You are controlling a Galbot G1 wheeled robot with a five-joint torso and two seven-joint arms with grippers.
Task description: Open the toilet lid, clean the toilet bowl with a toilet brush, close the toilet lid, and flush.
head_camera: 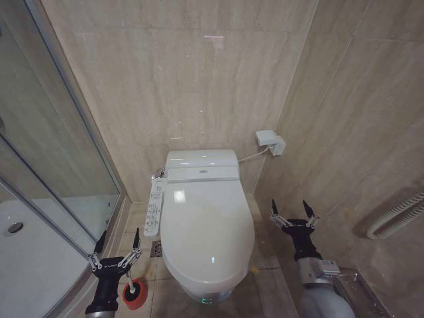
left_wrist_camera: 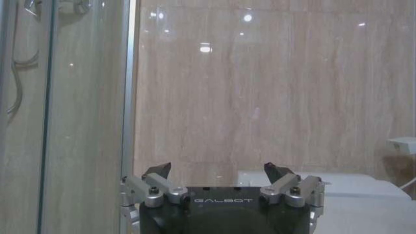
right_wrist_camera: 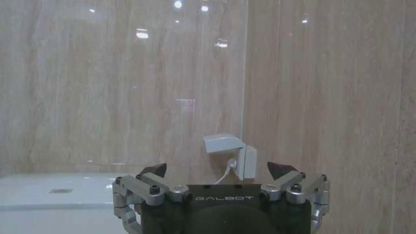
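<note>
The white toilet lid (head_camera: pixel 207 225) lies shut over the toilet, so the toilet bowl is hidden beneath it. On the floor at the toilet's left front stands a small red cup holder (head_camera: pixel 134 294), and a short white piece of the toilet brush (head_camera: pixel 134 287) shows in it. My left gripper (head_camera: pixel 120 237) hangs open just above that holder, to the left of the lid, and touches nothing. On the other side of the toilet my right gripper (head_camera: pixel 289 209) is open and empty. Each wrist view shows its own spread fingers: left gripper (left_wrist_camera: pixel 217 170), right gripper (right_wrist_camera: pixel 217 168).
A long white button panel (head_camera: pixel 154 207) runs along the toilet's left side. The glass shower door (head_camera: pixel 63 165) and white shower tray (head_camera: pixel 26 265) stand close on the left. A wall outlet box (head_camera: pixel 270 141) and a white hose (head_camera: pixel 397 215) are on the right. Tiled walls close in behind and to the right.
</note>
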